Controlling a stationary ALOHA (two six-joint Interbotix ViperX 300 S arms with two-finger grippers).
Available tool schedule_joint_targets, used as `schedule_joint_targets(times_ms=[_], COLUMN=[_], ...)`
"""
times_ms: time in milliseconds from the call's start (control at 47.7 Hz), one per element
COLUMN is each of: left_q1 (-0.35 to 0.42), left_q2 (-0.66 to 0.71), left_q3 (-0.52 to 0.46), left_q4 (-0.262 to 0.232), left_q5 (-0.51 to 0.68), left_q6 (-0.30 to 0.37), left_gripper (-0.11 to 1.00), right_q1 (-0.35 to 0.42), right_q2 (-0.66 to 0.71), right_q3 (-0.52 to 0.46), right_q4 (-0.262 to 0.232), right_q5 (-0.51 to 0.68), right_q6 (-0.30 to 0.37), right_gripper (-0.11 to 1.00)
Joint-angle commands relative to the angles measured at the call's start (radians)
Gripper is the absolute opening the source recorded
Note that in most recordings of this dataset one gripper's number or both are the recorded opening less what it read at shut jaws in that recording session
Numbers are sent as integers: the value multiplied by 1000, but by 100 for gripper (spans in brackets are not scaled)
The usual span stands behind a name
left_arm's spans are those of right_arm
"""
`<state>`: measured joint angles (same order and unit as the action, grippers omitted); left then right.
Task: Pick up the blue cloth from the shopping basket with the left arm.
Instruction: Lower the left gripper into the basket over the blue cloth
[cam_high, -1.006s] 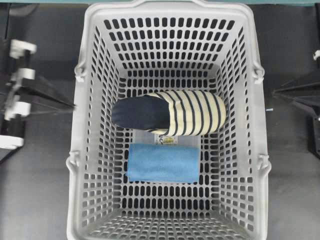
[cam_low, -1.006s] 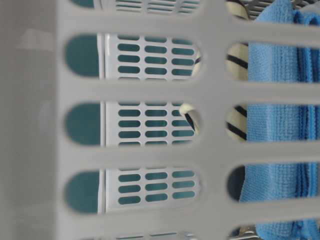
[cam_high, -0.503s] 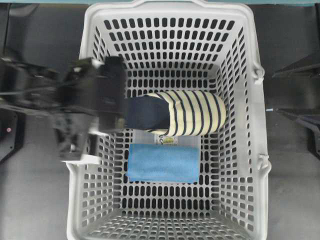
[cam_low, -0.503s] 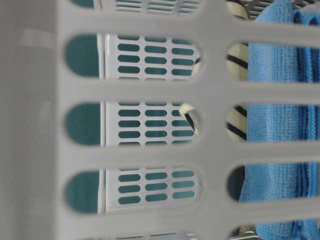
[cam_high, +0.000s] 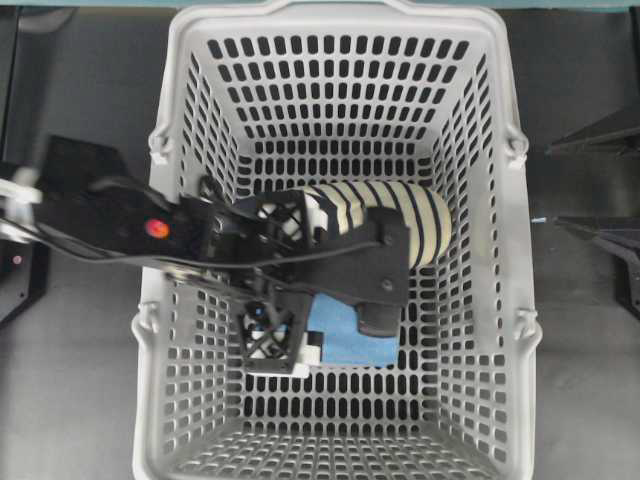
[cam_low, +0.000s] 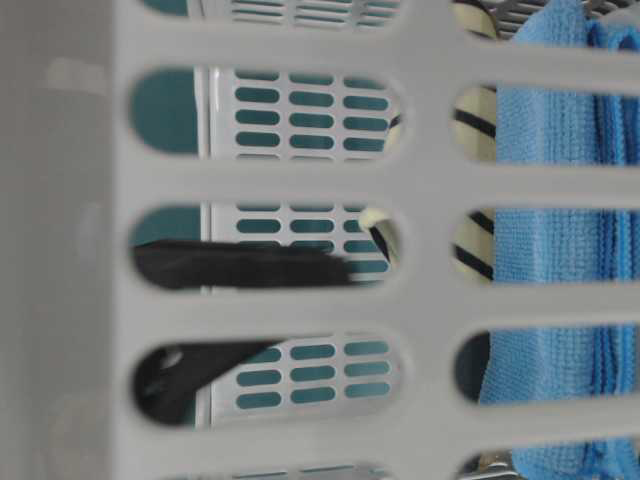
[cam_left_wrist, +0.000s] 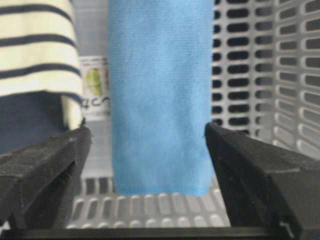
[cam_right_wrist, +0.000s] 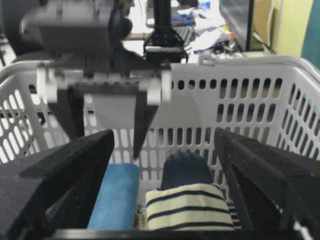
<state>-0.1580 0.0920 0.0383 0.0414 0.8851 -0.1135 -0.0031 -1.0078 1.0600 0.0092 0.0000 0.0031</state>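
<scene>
Straddling blue cloth (cam_left_wrist: 159, 95): left gripper (cam_left_wrist: 145, 150) fingers.

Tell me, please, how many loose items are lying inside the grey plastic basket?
3: a folded sky-blue fabric cloth on the floor, a navy and cream striped slipper beside it, and a clear labelled package between them. The left arm may hide more.

Blue cloth (cam_high: 350, 340) folded flat on shopping basket (cam_high: 505, 300) floor, beside slipper

Your left gripper (cam_left_wrist: 150, 220) hangs inside shopping basket (cam_high: 180, 120), fingers spread wider than blue cloth (cam_left_wrist: 159, 95). Striped slipper (cam_left_wrist: 35, 60) crowds one finger (cam_left_wrist: 45, 170); perforated wall flanks the other. Clear labelled package between cloth edge and each finger.
</scene>
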Motion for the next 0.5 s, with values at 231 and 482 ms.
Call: schedule_joint_targets(times_ms=[231, 482], left_q1=[-15, -15], left_q2=[89, 114], left_q3=[6, 83], left_q4=[5, 5], left_q5=[-98, -141], left_q6=[-2, -8], left_gripper=[89, 88], right_q1=[-2, -2], right_q2=[0, -5], right_q3=[-12, -8], right_q4=[3, 5], right_q5=[-5, -6], right_q6=[5, 6], right_gripper=[78, 78])
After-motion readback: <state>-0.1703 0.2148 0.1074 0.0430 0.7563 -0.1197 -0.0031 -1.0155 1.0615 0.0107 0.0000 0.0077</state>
